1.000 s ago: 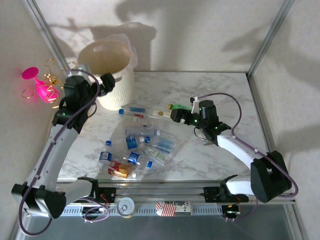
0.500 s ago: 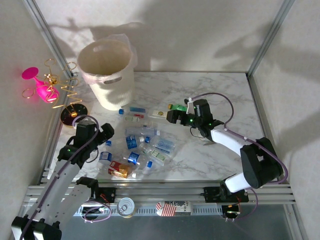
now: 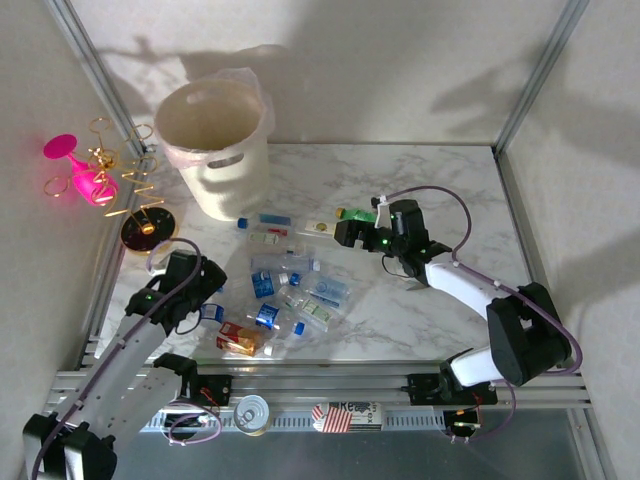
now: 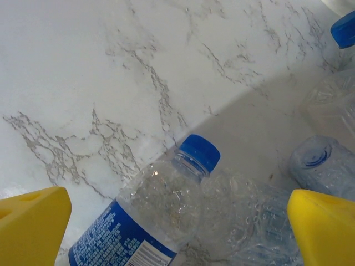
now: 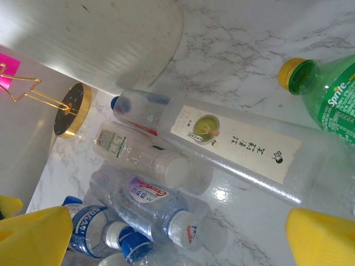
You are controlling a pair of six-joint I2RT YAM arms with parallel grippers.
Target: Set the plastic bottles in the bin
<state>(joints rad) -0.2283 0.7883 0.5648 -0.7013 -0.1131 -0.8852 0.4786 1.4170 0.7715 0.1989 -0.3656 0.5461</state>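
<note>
While the left end effector [image 3: 207, 290] gapes wide over a blue-capped bottle [image 4: 161, 205], the right end effector [image 3: 345, 232] stands equally wide, empty. The plastic bottles [image 3: 285, 285] lie scattered on the counter [image 3: 420, 180], outside the bin [image 3: 232, 185]

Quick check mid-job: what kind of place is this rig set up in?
Probably a lab test cell, not a home: a marble-pattern table boxed in by plain white panels on aluminium posts, with loose bottles staged on it and a bin at its far corner.
</note>
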